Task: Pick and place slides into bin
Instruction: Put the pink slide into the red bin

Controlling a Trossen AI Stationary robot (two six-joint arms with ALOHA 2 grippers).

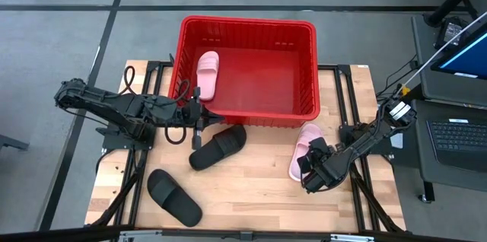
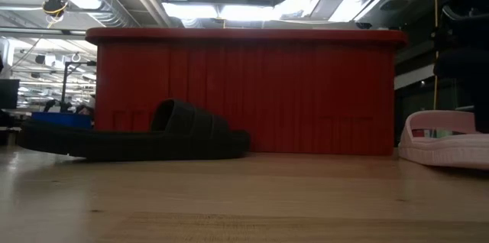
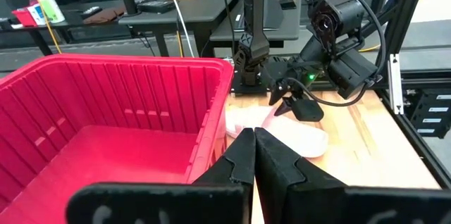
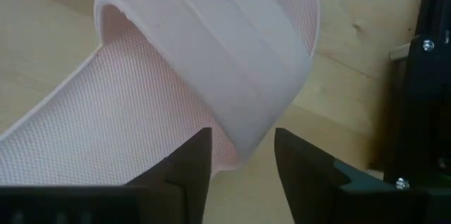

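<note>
The red bin [image 1: 247, 29] stands at the table's far middle, and one pale pink slide [image 1: 207, 74] lies inside it at the left. A second pink slide [image 1: 304, 149] lies sole-down on the table, in front of the bin's near right corner. My right gripper [image 4: 243, 164] is open, slanting down at this slide, with one finger on either side of the strap's end [image 4: 239, 136] where it joins the sole. I cannot tell whether they touch it. Two black slides [image 1: 218, 147] [image 1: 174, 196] lie on the table. My left gripper [image 3: 254, 155] is shut and empty at the bin's near left wall [image 1: 204, 114].
The low view shows one black slide [image 2: 153, 140] in front of the bin wall [image 2: 244, 90] and the pink slide [image 2: 447, 140] at the right. Bare wood lies between the slides along the near edge. A desk with a laptop [image 1: 456, 132] stands off the table's right side.
</note>
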